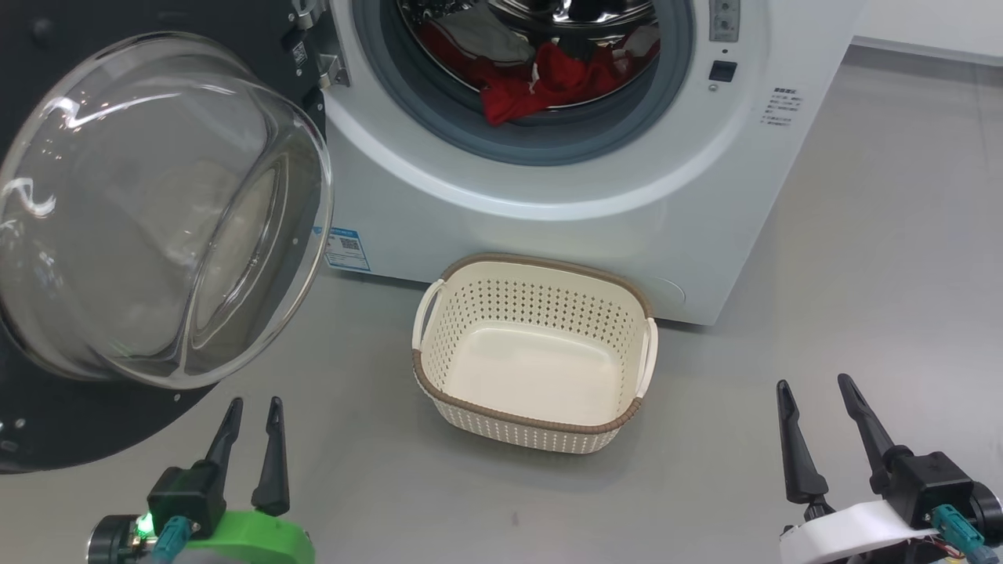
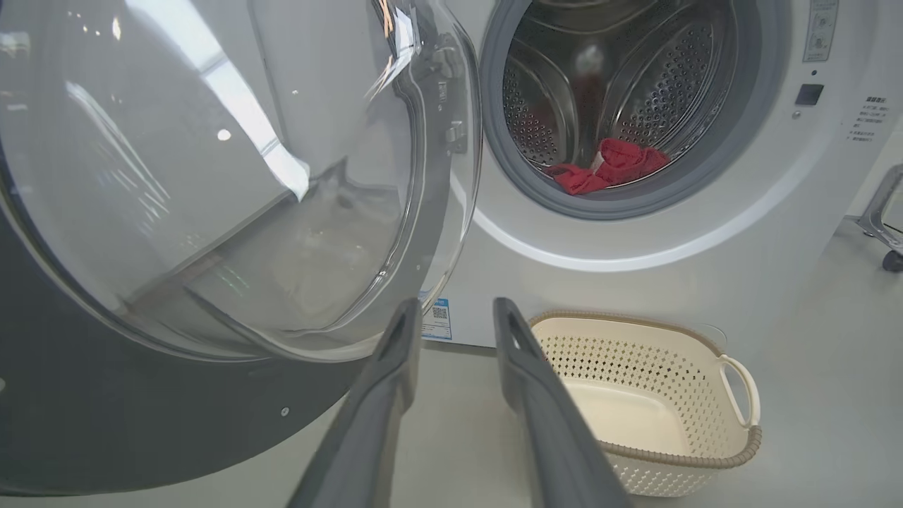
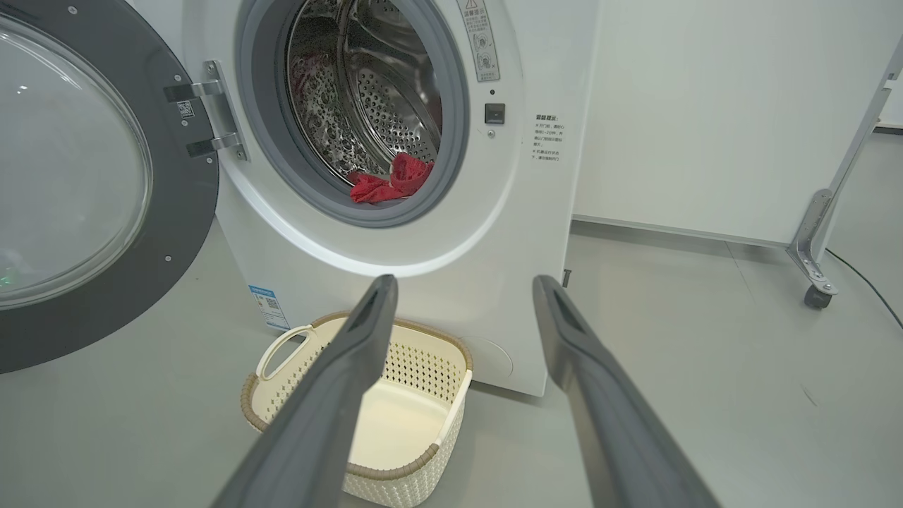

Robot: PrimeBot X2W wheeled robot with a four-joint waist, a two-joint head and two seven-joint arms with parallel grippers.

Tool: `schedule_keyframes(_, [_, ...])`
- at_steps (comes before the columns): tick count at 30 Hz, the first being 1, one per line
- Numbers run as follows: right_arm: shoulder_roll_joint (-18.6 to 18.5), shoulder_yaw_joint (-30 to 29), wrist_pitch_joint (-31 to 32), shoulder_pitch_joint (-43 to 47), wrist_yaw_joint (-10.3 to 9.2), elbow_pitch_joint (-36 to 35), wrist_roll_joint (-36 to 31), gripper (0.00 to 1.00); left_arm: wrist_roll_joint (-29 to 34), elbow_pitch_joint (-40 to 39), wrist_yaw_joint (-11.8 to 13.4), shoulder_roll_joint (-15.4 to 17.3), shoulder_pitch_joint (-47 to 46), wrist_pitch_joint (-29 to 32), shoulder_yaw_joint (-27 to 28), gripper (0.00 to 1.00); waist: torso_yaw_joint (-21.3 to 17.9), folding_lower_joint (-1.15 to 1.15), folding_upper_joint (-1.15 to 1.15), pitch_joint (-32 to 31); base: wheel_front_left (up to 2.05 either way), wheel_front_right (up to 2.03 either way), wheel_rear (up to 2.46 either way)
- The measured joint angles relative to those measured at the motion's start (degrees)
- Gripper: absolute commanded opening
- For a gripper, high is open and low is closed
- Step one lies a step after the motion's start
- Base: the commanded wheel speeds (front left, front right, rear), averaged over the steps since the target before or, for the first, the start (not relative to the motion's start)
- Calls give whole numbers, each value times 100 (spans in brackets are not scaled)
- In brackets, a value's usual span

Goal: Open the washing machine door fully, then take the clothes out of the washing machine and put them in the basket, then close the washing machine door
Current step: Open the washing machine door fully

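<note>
Supervisor: Head view first. What stage had the work reached?

Inspector: The washing machine door (image 1: 157,211) stood swung out to the left of the washing machine (image 1: 564,204), with the drum mouth unobstructed. I judged the opening step done, or near enough. The clothes (image 1: 548,86), red with some dark fabric, lay in the drum at its front lip. The basket (image 1: 541,262) sat on the floor just in front of the machine, below the opening, with nothing in it. Unloading and closing were both outstanding.

Supervisor: And the grippers?

Inspector: The left gripper (image 1: 255,401) was at the near left, close to the door's lower edge, its fingers a little apart with nothing between them. The right gripper (image 1: 813,382) was at the near right, fingers spread wide and likewise empty. The clothes lay well apart from both, beyond the basket and higher.

Supervisor: Left wrist view?

Inspector: The fingers stood parted over bare floor. The door's glass bowl was close on the left and the basket near on the right. The red clothes were farther off, up in the drum.

Supervisor: Right wrist view?

Inspector: The fingers were wide-set and empty, with the basket near, between them and to the left. The clothes sat farther off in the drum, left of that gripper's line. The door hung on its hinges at the far left.
</note>
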Motion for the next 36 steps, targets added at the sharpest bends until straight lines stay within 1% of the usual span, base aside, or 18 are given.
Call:
schedule_keyframes(1, [2,22,0,0,-1,0,0,100,0,-10,-3,0,6,0,-9,73,-49,0,0,-9,0,0,0])
schedule_keyframes(2, [2,22,0,0,-1,0,0,100,0,-10,-3,0,6,0,-9,91,-49,0,0,-9,0,0,0])
schedule_keyframes(3, [7,40,0,0,0,0,0,100,0,-23,-3,0,17,0,-15,100,-101,0,0,-17,0,0,0])
schedule_keyframes(13, [41,212,0,1,0,3,0,100,1,-154,3,1,60,0,-21,100,-716,0,0,-91,0,0,0])
schedule_keyframes(23, [56,255,0,92,-1,21,1,100,11,-178,41,1,154,9,-56,100,-1350,0,0,-186,0,0,0])
schedule_keyframes(29, [59,205,0,150,-5,55,11,100,64,-168,52,1,181,87,-171,100,-1500,0,0,-292,0,0,0])
schedule_keyframes(33, [63,186,0,207,-13,38,11,100,88,-174,52,3,191,118,-176,100,-1518,0,0,-332,0,0,0])
schedule_keyframes(36, [66,182,0,228,-58,27,13,100,92,-176,52,8,199,168,-183,100,-1510,0,0,-340,0,0,0])
